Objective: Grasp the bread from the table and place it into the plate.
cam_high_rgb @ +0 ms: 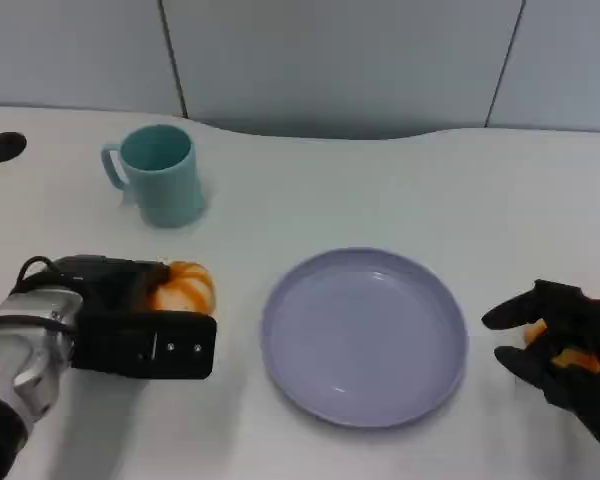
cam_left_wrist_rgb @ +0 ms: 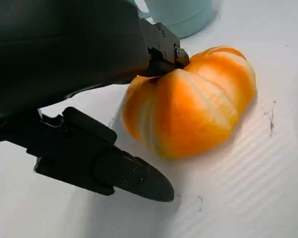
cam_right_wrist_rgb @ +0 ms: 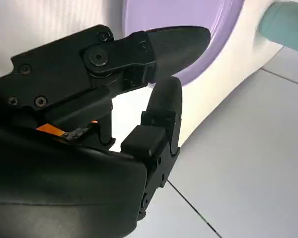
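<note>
The left hand [cam_high_rgb: 145, 325] sits spread around the bread [cam_high_rgb: 183, 287], which rests on the surface between its fingers, not yet gripped, so the grasp step seems underway; next it must close, lift, and carry toward the plate [cam_high_rgb: 365, 335] beyond its fingertips.

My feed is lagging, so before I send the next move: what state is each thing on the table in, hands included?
bread: on the table, left of the plate, not yet lifted.
left hand: at the bread, fingers on either side of it, not closed.
plate: upright, nothing in it.
mug: upright, behind the bread.
right hand: right of the plate, fingers apart and empty above something orange.
</note>
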You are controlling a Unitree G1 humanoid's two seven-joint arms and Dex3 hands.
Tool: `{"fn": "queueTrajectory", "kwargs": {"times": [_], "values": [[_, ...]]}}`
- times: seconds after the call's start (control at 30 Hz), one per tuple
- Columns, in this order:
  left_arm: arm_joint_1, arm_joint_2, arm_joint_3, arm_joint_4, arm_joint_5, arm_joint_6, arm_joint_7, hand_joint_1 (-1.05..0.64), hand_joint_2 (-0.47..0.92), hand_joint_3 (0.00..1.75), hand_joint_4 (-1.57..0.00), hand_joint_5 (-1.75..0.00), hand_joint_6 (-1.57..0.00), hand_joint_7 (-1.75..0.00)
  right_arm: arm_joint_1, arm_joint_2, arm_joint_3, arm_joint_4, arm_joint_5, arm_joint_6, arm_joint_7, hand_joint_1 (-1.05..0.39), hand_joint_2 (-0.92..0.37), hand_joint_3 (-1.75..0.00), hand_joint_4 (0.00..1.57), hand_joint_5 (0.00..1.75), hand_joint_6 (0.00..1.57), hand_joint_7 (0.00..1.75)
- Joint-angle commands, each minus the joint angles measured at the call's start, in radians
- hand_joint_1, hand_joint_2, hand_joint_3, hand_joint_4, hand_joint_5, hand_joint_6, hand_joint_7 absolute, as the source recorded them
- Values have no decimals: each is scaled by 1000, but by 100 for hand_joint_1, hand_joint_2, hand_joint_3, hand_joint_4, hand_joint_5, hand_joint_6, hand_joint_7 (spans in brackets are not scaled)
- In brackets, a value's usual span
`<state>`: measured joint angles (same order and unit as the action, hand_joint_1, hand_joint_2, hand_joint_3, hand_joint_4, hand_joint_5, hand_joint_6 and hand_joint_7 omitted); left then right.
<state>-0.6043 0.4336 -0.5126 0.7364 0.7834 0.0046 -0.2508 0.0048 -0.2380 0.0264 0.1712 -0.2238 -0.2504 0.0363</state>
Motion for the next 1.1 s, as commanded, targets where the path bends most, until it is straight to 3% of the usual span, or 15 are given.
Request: {"fn": "queueTrajectory", "kwargs": {"times": [0.03, 0.77, 0.8, 0.83, 0.87, 0.9, 0.97, 1.1], "values": [[4, 4, -9, 16, -1, 3, 6, -65, 87, 0, -2, -25, -18, 0, 3, -9, -9, -6, 4, -8, -5, -29, -92, -22, 72, 125, 70, 90], [4, 4, -9, 16, -2, 3, 6, -65, 87, 0, -1, -27, -19, 0, 3, -9, -9, -6, 4, -8, -5, -29, -92, -22, 72, 125, 69, 92], [3, -17, 13, 38, -18, 13, 57, -65, 87, 0, -1, -27, -19, 0, 3, -9, -9, -9, 7, -7, -3, -29, -92, -22, 72, 125, 69, 92], [1, -34, 30, 56, -31, 21, 96, -41, 85, 1, -22, -82, -30, -40, 3, -9, -10, -11, 9, -7, -1, -29, -92, -23, 72, 126, 69, 92], [-1, -45, 40, 72, -40, 25, 126, -26, 85, 1, -30, -125, -27, -85, 3, -9, -10, -12, 10, -6, 0, -28, -92, -23, 72, 126, 69, 92], [-3, -52, 44, 84, -46, 26, 144, -20, 85, 1, -33, -140, -25, -101, 3, -9, -11, -13, 11, -6, 1, -28, -92, -23, 72, 126, 68, 92], [-9, -54, 40, 97, -50, 22, 156, -16, 84, 1, -36, -152, -23, -115, 3, -9, -11, -13, 11, -6, 1, -28, -92, -23, 72, 126, 68, 92], [-14, -56, 36, 110, -54, 18, 166, -15, 85, 1, -36, -155, -22, -119, 3, -9, -11, -13, 11, -6, 1, -28, -92, -23, 72, 126, 68, 92]]}}
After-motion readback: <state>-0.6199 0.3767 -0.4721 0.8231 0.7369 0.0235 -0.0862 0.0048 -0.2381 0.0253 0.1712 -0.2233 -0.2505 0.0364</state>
